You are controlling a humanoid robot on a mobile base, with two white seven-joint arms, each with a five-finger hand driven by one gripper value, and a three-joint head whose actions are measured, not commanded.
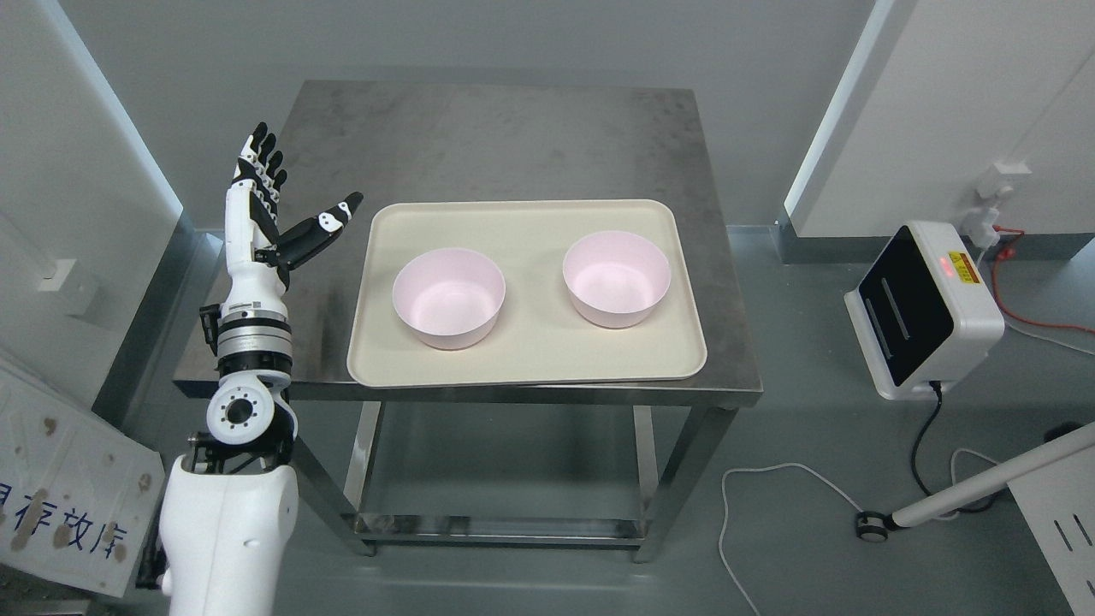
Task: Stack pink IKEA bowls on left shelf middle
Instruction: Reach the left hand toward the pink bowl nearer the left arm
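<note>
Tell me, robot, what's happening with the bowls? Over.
Left hand open, raised beside tray. Two pink bowls apart on tray, unstacked. Nothing between hand and bowls.

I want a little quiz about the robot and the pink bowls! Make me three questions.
1. True or false: the two pink bowls are already stacked.
2. Which bowl is nearer the robot's left hand: A, the left bowl, or B, the right bowl?
3. Fill in: both bowls sit on a cream ____.

Key:
1. False; they stand apart, side by side.
2. A.
3. Tray, which lies on the steel table. The left hand is raised beside the tray with its fingers spread, holding nothing.
</note>
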